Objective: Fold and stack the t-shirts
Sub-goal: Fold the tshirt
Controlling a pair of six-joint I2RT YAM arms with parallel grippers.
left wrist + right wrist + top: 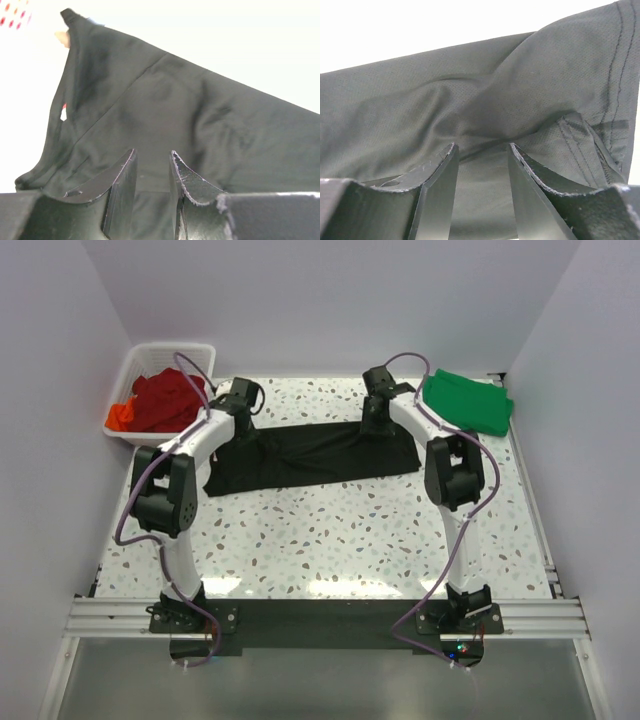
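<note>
Top view: I see black t-shirt (310,455) spread flat mid-table, left gripper (243,410) at its far left edge, right gripper (376,420) at far right edge. Green t-shirt (468,402) far right; red (170,398) and orange (122,416) shirts in basket (150,355).

Left wrist: black t-shirt (165,115) fabric lies below open fingers (122,185).

Right wrist: fingers (440,185) open over bunched cloth (485,100).

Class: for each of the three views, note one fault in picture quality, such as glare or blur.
Top view: glare streaks on the table near the arms. Left wrist view: background blown out white behind the black shirt. Right wrist view: same white washout; near fingers slightly soft.
</note>
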